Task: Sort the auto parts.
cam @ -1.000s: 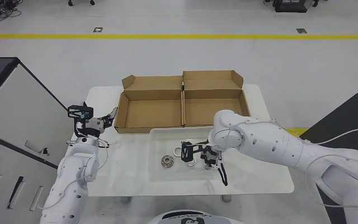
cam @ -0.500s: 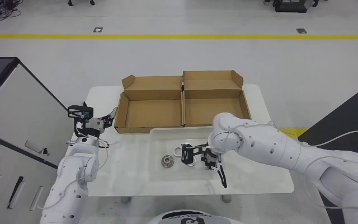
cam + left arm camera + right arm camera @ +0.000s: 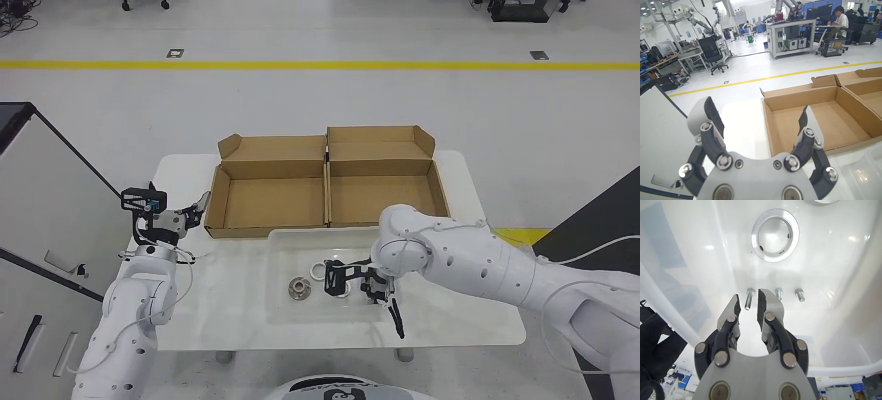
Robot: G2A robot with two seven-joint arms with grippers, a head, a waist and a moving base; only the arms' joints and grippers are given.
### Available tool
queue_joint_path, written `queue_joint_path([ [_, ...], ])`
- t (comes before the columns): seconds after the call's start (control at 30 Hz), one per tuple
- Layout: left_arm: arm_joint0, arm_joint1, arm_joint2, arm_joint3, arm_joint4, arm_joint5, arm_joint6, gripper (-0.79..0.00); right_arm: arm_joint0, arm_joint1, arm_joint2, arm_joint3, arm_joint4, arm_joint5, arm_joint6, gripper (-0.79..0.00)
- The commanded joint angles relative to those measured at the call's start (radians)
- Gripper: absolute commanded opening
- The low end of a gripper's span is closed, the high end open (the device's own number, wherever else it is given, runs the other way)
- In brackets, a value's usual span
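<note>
Shifting a little across the white tray (image 3: 829, 275), the right gripper (image 3: 748, 294) now brackets the long bolt (image 3: 749, 300). Its jaws are narrowly parted, one pad on each side of the shank, with nothing gripped yet; whether a pad already touches the bolt is hard to say. The short bolts (image 3: 779, 293) lie just beside one finger, and the metal ring (image 3: 755, 237) lies beyond the tips. Closing looks like the next step. The left gripper (image 3: 757, 105), wide open and empty, stays parked short of the cardboard box (image 3: 829, 121).

Parted fingers (image 3: 762, 304) flank a long bolt (image 3: 749, 299).
</note>
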Motion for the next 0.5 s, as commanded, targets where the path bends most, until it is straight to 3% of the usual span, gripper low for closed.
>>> queue_joint_path([
  [0.0, 0.000, 0.000, 0.000, 0.000, 0.000, 0.000, 0.000, 0.000, 0.000, 0.000, 0.000, -0.001, -0.003, 0.003, 0.003, -0.579],
  [0.03, 0.000, 0.000, 0.000, 0.000, 0.000, 0.000, 0.000, 0.000, -0.001, -0.001, 0.000, -0.001, -0.004, 0.003, 0.003, -0.597],
  [0.1, 0.000, 0.000, 0.000, 0.000, 0.000, 0.000, 0.000, 0.000, -0.001, -0.001, 0.000, -0.003, -0.010, 0.007, 0.007, -0.748],
  [0.13, 0.000, 0.000, 0.000, 0.000, 0.000, 0.000, 0.000, 0.000, -0.002, -0.001, 0.000, -0.004, -0.013, 0.008, 0.008, -0.785],
  [0.47, 0.000, 0.000, 0.000, 0.000, 0.000, 0.000, 0.000, 0.000, 0.016, 0.006, 0.000, -0.024, -0.007, 0.020, 0.020, -0.785],
])
